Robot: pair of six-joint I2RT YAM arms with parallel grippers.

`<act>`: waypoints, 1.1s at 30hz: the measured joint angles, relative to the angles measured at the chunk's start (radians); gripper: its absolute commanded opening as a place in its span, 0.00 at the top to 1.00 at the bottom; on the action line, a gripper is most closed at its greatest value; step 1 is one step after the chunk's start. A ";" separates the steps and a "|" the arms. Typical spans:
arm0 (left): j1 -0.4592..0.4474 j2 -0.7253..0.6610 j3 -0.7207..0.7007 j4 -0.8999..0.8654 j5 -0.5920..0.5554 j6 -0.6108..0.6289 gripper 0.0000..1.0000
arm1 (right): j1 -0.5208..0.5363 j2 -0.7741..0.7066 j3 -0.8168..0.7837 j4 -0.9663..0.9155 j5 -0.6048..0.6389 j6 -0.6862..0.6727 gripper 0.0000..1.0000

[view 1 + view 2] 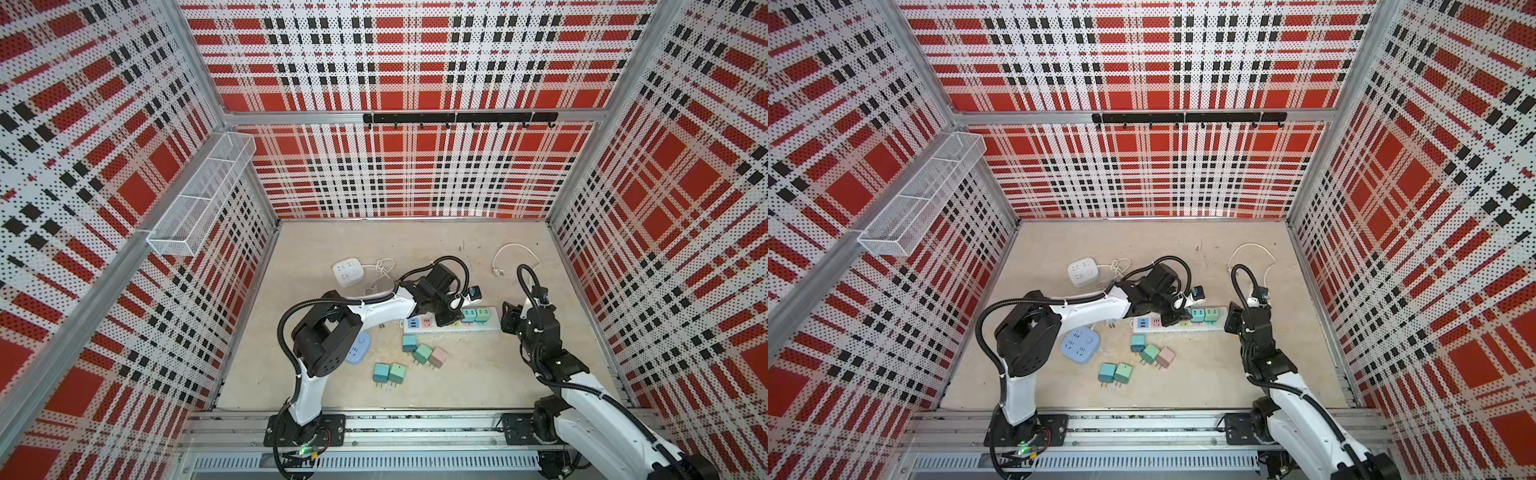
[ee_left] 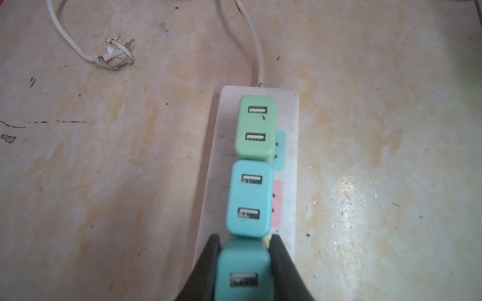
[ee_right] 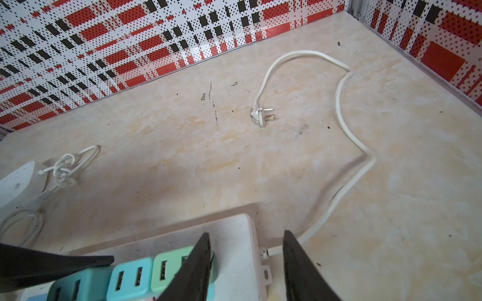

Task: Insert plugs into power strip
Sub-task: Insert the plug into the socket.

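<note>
The white power strip (image 1: 491, 326) (image 3: 234, 234) lies mid-table, with a mint green plug (image 2: 257, 125) and a teal plug (image 2: 249, 198) seated side by side near its cord end. My left gripper (image 2: 243, 238) (image 1: 451, 320) is shut on a third teal plug (image 2: 243, 271), held over the strip right beside the seated teal one; its prongs are hidden. My right gripper (image 3: 246, 234) (image 1: 508, 318) stands open at the strip's cord end, one finger over the strip by the green plug, the other past the end. Several loose plugs (image 1: 423, 353) lie in front of the strip, one of them pale pink (image 1: 437, 356).
A white cube socket (image 1: 348, 272) with a knotted cord sits at the back left, and a blue round socket (image 1: 1079, 343) lies under the left arm. The strip's white cord and wall plug (image 3: 260, 114) curl behind the right gripper. Plaid walls enclose the table.
</note>
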 measured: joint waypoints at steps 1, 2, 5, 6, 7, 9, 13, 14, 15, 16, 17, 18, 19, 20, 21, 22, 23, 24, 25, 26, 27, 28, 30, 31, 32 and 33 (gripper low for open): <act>0.000 0.000 0.000 0.000 0.003 0.002 1.00 | 0.000 0.000 0.000 0.000 0.000 0.000 0.54; 0.000 0.001 0.000 0.000 0.005 0.004 1.00 | 0.000 0.000 0.000 0.000 -0.001 0.000 0.54; 0.000 0.002 0.000 -0.001 0.013 0.018 1.00 | 0.000 0.003 0.000 0.001 -0.002 0.000 0.54; 0.000 0.002 0.000 -0.002 0.016 0.023 1.00 | 0.000 0.006 0.000 0.001 -0.003 0.000 0.54; 0.000 0.002 0.000 -0.002 0.019 0.025 1.00 | 0.000 0.010 0.000 0.001 -0.003 0.000 0.54; 0.000 0.002 -0.013 0.002 0.026 0.035 1.00 | 0.000 0.013 0.000 0.002 -0.003 0.000 0.54; 0.000 0.008 -0.040 0.027 0.034 0.057 1.00 | 0.000 0.013 0.000 0.006 -0.003 0.000 0.54; 0.000 0.008 -0.042 0.029 0.037 0.060 1.00 | 0.000 0.013 0.000 0.008 -0.003 0.000 0.54; 0.002 0.008 -0.042 0.029 0.041 0.062 1.00 | 0.000 0.013 0.000 0.008 -0.003 0.000 0.54; 0.003 0.008 -0.042 0.029 0.044 0.063 1.00 | 0.000 0.013 0.000 0.008 -0.003 0.000 0.54; 0.004 0.008 -0.042 0.029 0.046 0.063 1.00 | 0.000 0.014 0.000 0.008 -0.003 0.000 0.54; 0.004 0.008 -0.042 0.029 0.048 0.063 1.00 | 0.000 0.014 0.000 0.008 -0.003 0.000 0.54; 0.004 0.008 -0.042 0.029 0.049 0.063 1.00 | 0.000 0.014 0.000 0.008 -0.003 0.000 0.54; 0.005 0.008 -0.042 0.029 0.050 0.064 1.00 | 0.000 0.014 0.000 0.008 -0.003 0.000 0.54; 0.005 0.008 -0.042 0.029 0.051 0.064 1.00 | 0.000 0.014 0.000 0.009 -0.003 0.000 0.54; 0.005 0.008 -0.042 0.029 0.051 0.064 1.00 | 0.000 0.014 0.000 0.009 -0.003 0.000 0.54; 0.005 0.009 -0.041 0.029 0.051 0.064 1.00 | 0.000 0.014 0.000 0.009 -0.003 0.000 0.54; 0.005 0.010 -0.039 0.027 0.051 0.064 1.00 | 0.000 0.014 0.000 0.009 -0.003 0.000 0.54; 0.005 0.011 -0.036 0.024 0.052 0.064 1.00 | 0.000 0.014 0.000 0.009 -0.003 0.000 0.54; 0.005 0.013 -0.035 0.022 0.052 0.064 1.00 | 0.000 0.014 0.000 0.009 -0.003 0.000 0.54; 0.005 0.014 -0.033 0.020 0.052 0.064 1.00 | 0.000 0.014 0.000 0.009 -0.003 0.000 0.54; 0.005 0.014 -0.032 0.019 0.052 0.063 0.87 | 0.000 0.014 0.000 0.010 -0.003 0.000 0.54; 0.005 0.014 -0.031 0.018 0.050 0.052 0.69 | 0.000 0.014 0.000 0.012 -0.003 0.000 0.54; 0.005 0.014 -0.031 0.018 0.048 0.045 0.58 | 0.000 0.014 0.000 0.013 -0.003 0.000 0.54; 0.005 0.014 -0.031 0.019 0.048 0.040 0.48 | 0.000 0.014 0.000 0.014 -0.003 0.000 0.54; 0.005 0.013 -0.032 0.010 0.048 0.031 0.01 | 0.000 0.014 0.000 0.015 -0.003 0.000 0.54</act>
